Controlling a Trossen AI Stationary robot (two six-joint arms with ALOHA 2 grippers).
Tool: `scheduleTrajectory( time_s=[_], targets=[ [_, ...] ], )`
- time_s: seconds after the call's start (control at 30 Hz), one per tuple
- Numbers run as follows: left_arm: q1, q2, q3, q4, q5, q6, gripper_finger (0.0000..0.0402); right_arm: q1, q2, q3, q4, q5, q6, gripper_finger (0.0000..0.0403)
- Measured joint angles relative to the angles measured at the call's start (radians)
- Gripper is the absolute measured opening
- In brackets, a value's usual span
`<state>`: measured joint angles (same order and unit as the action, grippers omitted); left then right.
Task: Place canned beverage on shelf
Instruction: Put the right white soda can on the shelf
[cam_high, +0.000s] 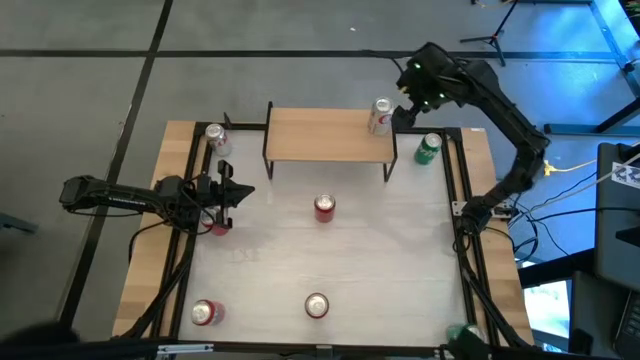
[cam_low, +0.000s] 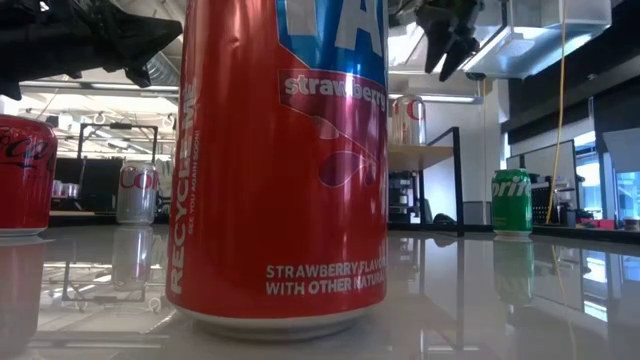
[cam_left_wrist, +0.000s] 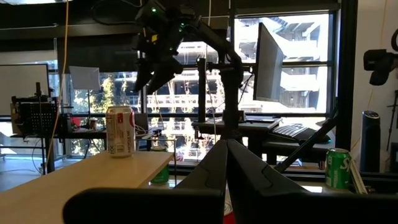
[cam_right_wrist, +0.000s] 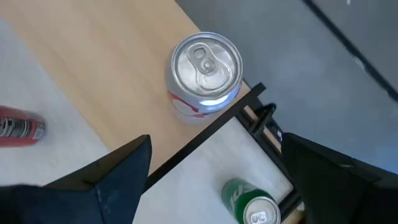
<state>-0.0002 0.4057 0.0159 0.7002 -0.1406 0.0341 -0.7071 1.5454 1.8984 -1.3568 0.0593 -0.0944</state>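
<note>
A silver canned beverage with red markings (cam_high: 380, 116) (cam_right_wrist: 204, 74) stands upright on its base at the right end of the shelf (cam_high: 330, 135), a light-wood top on black legs at the table's far side. My right gripper (cam_high: 408, 98) (cam_right_wrist: 216, 142) hangs open above and just right of that can, touching nothing; in the low view this gripper (cam_low: 450, 45) is well above the can (cam_low: 408, 120). My left gripper (cam_high: 235, 192) (cam_left_wrist: 227, 146) waits shut at the table's left side, pointing right across the table.
A green can (cam_high: 428, 148) stands on the table right of the shelf. Another silver can (cam_high: 217, 138) stands left of the shelf, a red can (cam_high: 324, 207) mid-table, and two red cans (cam_high: 207, 313) (cam_high: 316, 305) near the front edge. Black rails (cam_high: 462, 200) border the table.
</note>
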Motion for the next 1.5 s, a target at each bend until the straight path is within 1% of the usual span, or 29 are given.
scheduleTrajectory(
  time_s=[0.1, 0.3, 0.5, 0.63, 0.77, 0.97, 1.23, 1.5],
  targets=[
    [0.000, 0.000, 0.000, 0.000, 0.000, 0.000, 0.0002, 0.000, -0.089, -0.126, 0.088, -0.011, -0.016, 0.0356],
    [0.000, 0.016, 0.000, 0.002, -0.010, 0.000, 0.0002, 0.000, -0.270, -0.395, 0.323, -0.016, -0.024, 0.0356],
    [0.000, 0.053, 0.000, 0.030, -0.032, 0.000, 0.0002, 0.000, -0.370, -0.611, 0.531, -0.045, -0.046, 0.0356],
    [0.000, 0.060, 0.000, 0.039, -0.031, 0.000, 0.0002, 0.000, -0.384, -0.706, 0.588, -0.090, -0.049, 0.0356],
    [0.000, 0.060, 0.000, 0.040, -0.031, 0.002, 0.0002, 0.000, -0.386, -0.796, 0.682, -0.123, -0.068, 0.0356],
    [0.000, 0.060, 0.000, 0.042, -0.031, 0.001, 0.0002, 0.000, -0.386, -0.929, 0.870, -0.090, -0.069, 0.0356],
    [0.000, 0.060, 0.000, 0.043, -0.031, 0.001, 0.0002, 0.000, -0.385, -1.068, 1.175, -0.053, -0.069, 0.0356],
    [0.000, 0.060, 0.000, 0.051, -0.031, 0.002, 0.0002, 0.000, -0.385, -1.160, 1.445, -0.050, -0.064, 0.0356]
  ],
)
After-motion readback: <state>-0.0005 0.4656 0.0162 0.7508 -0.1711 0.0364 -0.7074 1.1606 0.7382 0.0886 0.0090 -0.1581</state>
